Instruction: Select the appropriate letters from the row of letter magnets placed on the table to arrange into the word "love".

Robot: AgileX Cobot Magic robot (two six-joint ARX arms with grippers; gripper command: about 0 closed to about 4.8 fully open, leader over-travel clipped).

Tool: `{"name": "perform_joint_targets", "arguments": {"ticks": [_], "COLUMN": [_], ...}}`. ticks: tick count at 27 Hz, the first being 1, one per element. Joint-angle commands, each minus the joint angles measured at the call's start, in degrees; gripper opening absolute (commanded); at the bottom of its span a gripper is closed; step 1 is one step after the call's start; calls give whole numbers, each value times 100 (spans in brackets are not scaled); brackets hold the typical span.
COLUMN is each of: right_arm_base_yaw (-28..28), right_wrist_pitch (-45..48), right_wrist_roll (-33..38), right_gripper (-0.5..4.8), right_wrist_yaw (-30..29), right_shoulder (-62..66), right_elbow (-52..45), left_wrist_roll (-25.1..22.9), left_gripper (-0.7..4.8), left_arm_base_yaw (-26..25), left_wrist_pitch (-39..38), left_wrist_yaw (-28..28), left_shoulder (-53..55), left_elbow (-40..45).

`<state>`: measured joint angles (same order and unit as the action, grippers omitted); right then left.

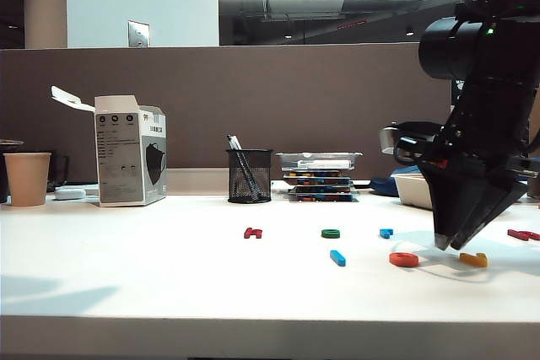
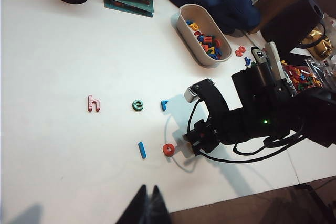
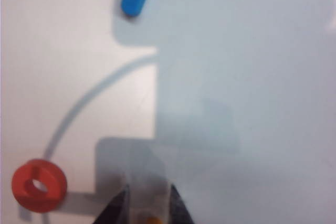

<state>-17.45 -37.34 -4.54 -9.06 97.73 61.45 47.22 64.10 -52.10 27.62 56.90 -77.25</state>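
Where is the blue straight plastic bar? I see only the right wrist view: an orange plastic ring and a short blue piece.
Observer: In the exterior view the blue straight bar lies on the white tabletop, left of the orange ring and apart from it.
Operator: And the yellow angular piece?
Observer: The yellow angular piece lies right of the ring, at the tips of the right gripper.
Operator: The left gripper?
Observer: The left gripper hangs away from all the letters, holding nothing.
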Motion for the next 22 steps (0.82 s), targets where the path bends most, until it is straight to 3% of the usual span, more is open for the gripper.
{"name": "perform_joint_targets", "arguments": {"ticks": [1, 4, 10, 11, 14, 16, 20, 22], "right_arm_base_yaw": [-7, -7, -81, -192, -568, -861, -1021, -1071], "right_wrist_pitch": [153, 66, -33, 7, 260, 490, 796, 909], "right_wrist_roll": [7, 103, 953, 1016, 1239, 1576, 2048, 2247], "right_gripper": [95, 95, 98, 128, 149, 164, 257, 268], "right_wrist_yaw": [-138, -155, -149, -105, 26, 503, 675, 660], "right_shoulder": [-20, -20, -15, -15, -7, 61, 240, 374], "right_elbow": [59, 247, 949, 1036, 1088, 1088, 1091, 1093], "left_wrist_roll": [-26, -26, -26, -26, -26, -26, -26, -26], "left_gripper": [-4, -4, -4, -4, -4, -4, -4, -4], "left_arm_base_yaw": [9, 9, 9, 9, 9, 9, 9, 9], "left_wrist_pitch": [33, 35, 33, 35, 33, 33, 35, 35], "left_wrist_yaw": [24, 24, 24, 24, 24, 24, 22, 24], "left_shoulder": [-11, -11, -11, -11, -11, -11, -11, -11], "left_elbow": [-24, -24, -24, -24, -24, -24, -24, -24]}}
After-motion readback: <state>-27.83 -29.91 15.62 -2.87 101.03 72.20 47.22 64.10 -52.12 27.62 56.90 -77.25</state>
